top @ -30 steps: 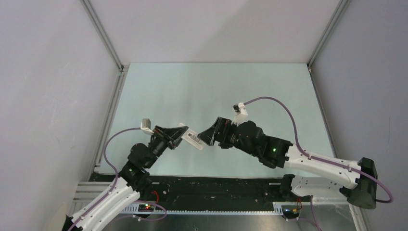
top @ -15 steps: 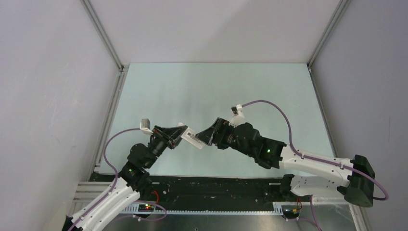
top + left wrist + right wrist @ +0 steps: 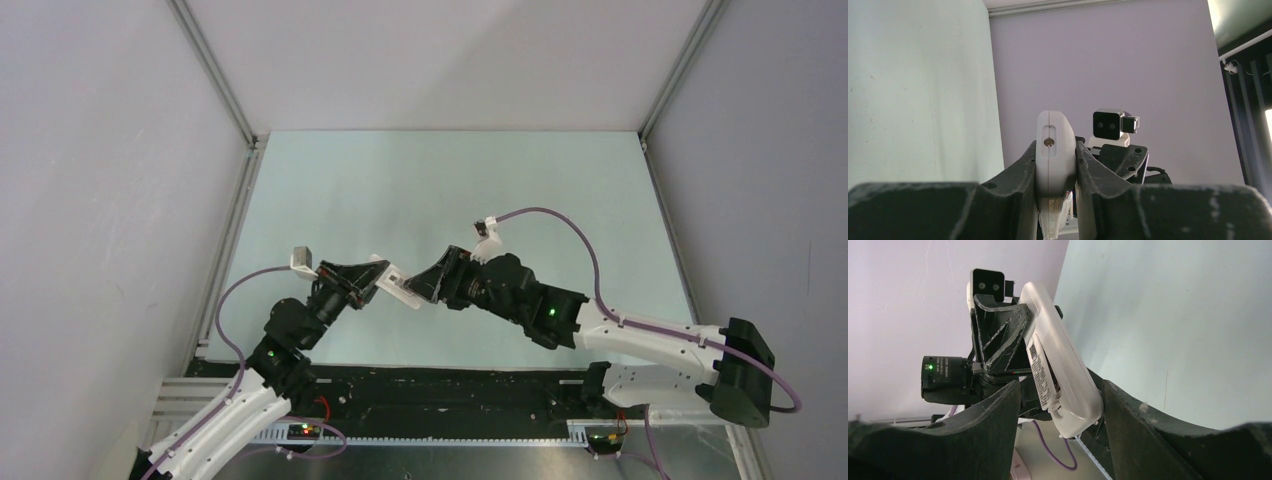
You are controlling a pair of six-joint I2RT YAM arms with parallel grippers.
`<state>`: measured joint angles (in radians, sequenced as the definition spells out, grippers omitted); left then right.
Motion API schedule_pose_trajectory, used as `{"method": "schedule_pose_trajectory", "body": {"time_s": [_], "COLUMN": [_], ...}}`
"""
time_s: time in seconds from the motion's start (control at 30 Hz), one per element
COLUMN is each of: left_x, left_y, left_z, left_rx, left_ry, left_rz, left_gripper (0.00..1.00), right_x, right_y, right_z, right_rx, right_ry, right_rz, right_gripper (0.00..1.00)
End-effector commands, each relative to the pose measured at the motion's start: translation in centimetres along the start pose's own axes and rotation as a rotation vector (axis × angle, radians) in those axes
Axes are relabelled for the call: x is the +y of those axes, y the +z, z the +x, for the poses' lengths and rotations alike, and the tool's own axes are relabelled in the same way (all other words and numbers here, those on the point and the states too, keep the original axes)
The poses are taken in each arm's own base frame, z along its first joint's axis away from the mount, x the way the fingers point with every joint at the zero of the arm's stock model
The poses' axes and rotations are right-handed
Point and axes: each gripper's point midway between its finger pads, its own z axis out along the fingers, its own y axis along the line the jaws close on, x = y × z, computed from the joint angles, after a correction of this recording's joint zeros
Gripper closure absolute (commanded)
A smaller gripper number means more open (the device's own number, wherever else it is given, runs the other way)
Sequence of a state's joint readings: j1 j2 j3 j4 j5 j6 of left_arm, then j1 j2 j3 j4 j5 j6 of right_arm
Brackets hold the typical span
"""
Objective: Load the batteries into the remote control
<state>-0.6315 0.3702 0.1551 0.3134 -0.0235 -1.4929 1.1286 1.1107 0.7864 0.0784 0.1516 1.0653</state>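
Your left claw (image 3: 376,279) clamped the slim white remote control (image 3: 1060,365) above the table (image 3: 450,180), barcode label showing, its free end pointing four o'clock between your right claw's (image 3: 1060,390) parted fingers.

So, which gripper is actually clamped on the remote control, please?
The left gripper: its fingers press both faces of the remote control. The right gripper only straddles its other end, gap showing.

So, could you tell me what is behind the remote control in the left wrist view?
Behind the remote control, held by the left gripper, the right gripper shows only its camera and black body; its fingertips are covered by the remote control.
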Motion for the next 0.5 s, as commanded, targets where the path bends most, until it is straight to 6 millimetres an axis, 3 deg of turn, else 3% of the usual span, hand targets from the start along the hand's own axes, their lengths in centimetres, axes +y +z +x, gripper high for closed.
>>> {"method": "schedule_pose_trajectory", "body": {"time_s": [0.0,0.47], "left_x": [-1.91,-2.04], "left_y": [0.02,-0.02], "left_z": [-0.36,-0.33], "left_rx": [-0.017,-0.015], "left_ry": [-0.012,-0.013], "left_rz": [0.061,0.066], "left_gripper": [0.90,0.90], "right_x": [1.26,0.92], "right_y": [0.24,0.69], "right_z": [-0.12,0.32], "right_rx": [-0.001,0.021], "right_ry": [0.012,0.006], "right_rz": [-0.053,-0.052], "right_gripper": [0.38,0.49]}}
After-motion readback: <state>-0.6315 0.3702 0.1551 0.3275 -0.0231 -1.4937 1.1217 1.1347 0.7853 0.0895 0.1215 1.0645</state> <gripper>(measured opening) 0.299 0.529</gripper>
